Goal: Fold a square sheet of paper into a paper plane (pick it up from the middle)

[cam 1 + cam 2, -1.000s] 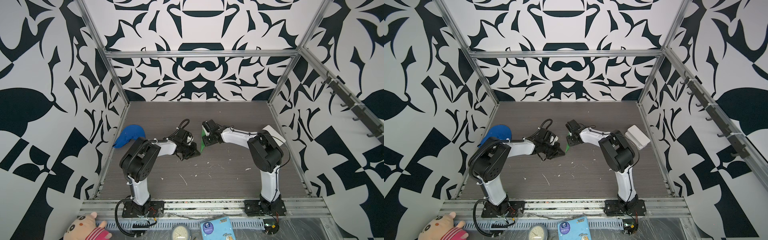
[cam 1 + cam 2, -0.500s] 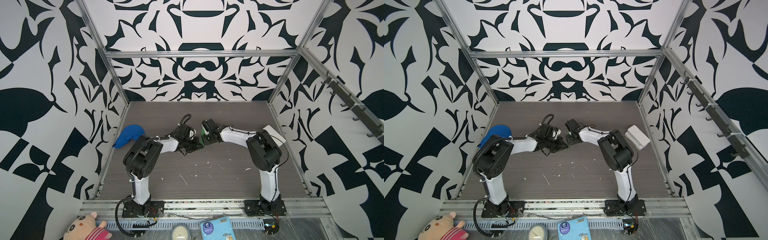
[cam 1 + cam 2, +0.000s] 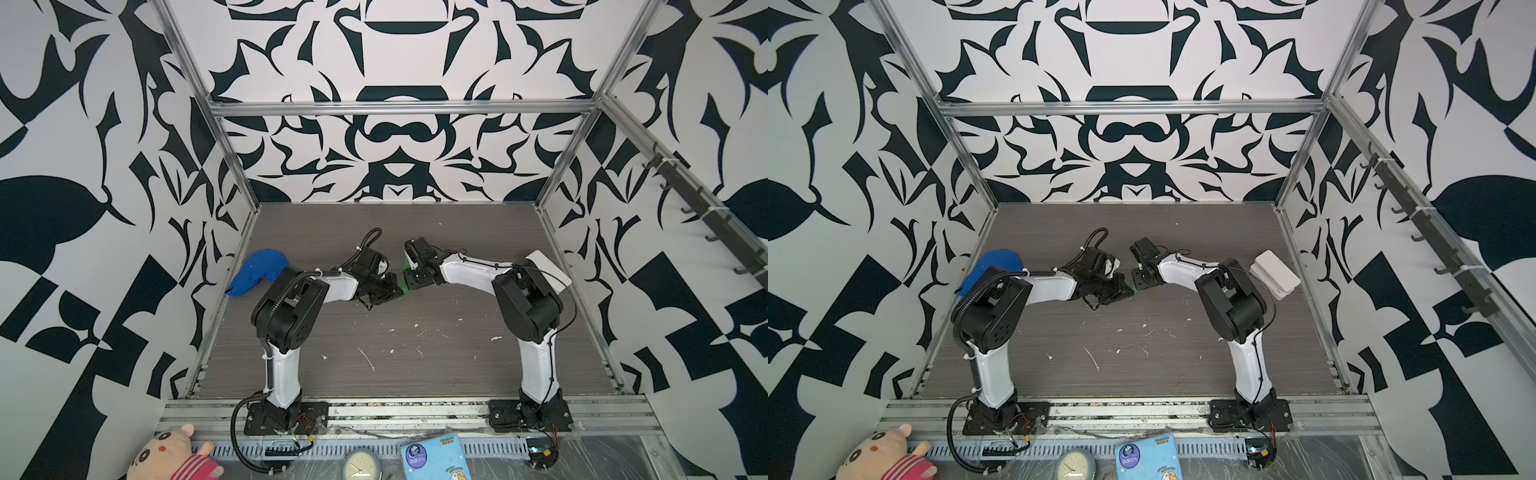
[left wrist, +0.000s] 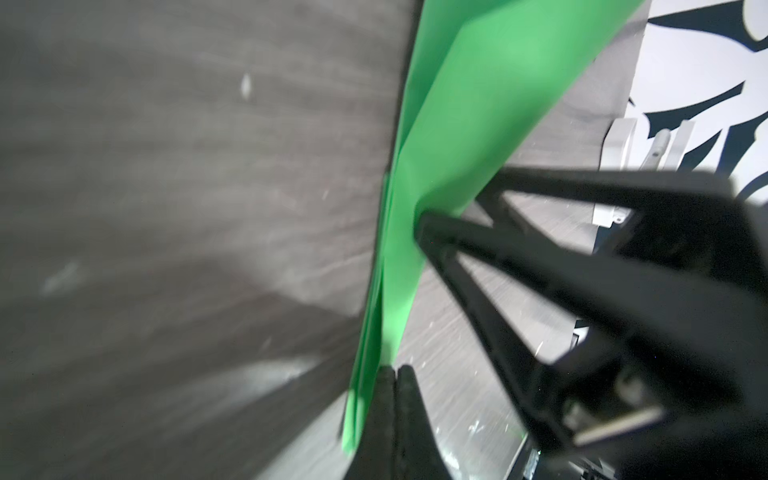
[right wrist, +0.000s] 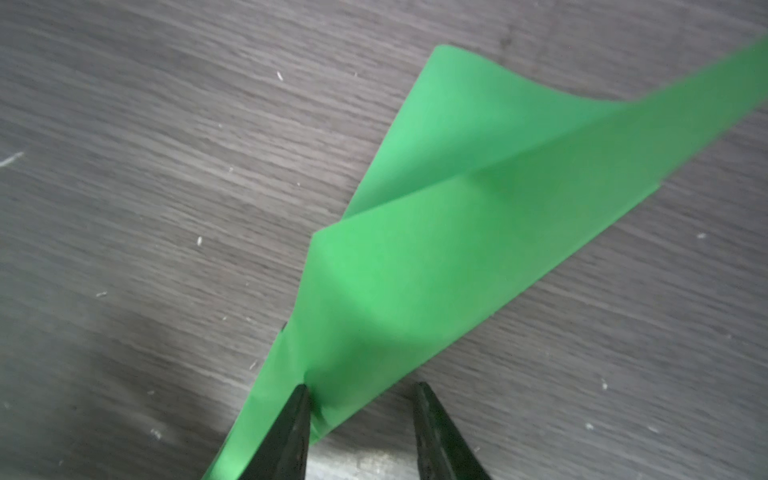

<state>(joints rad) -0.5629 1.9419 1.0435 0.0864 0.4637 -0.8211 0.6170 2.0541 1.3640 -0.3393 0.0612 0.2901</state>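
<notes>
Grey wood-grain bench [image 3: 415, 353], walled in black-and-white pattern — near its middle sits the green paper [image 5: 415, 270], a creased strip with one flap lifting. Left jaws are pinched shut on the paper's layered edge; right jaws stand partly apart, one tip touching the paper's narrow end, the other over bare bench — gripping nothing.

The paper plane [image 5: 436, 270] is bright green all over, with no marks. The table [image 3: 415, 370] is grey with thin dark wood lines and little white specks. The walls [image 3: 395, 54] are white with big black leafy shapes. The cap [image 3: 259, 274] is blue. The robot arms [image 3: 340, 286] are white and black. The soft toy [image 3: 162, 451] is cream with pink stripes.
</notes>
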